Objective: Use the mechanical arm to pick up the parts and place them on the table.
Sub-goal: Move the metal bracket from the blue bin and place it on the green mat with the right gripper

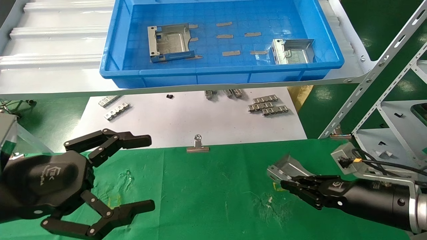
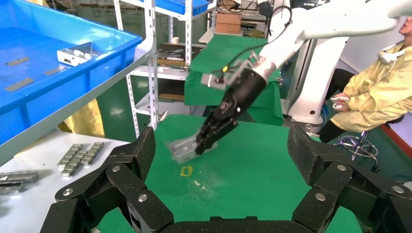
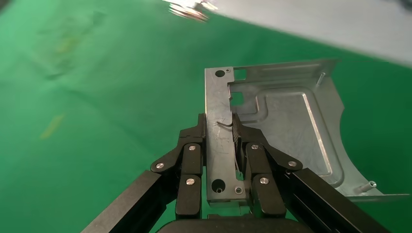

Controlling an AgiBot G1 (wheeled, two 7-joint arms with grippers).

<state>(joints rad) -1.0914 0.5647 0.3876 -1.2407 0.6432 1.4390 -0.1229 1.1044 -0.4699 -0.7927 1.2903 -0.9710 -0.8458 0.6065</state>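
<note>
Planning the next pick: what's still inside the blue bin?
Inside the blue bin: two parts, one on the robot's left, one on its right, plus grey strips stuck on the floor. Its front wall leaves the nearest floor strip in view.

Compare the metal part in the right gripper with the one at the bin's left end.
The held part is pinched by a flange in the right gripper above the green table; the bin part lies free in the blue bin. Held tilts; bin's lies flat. Both are silver punched sheet-metal.
</note>
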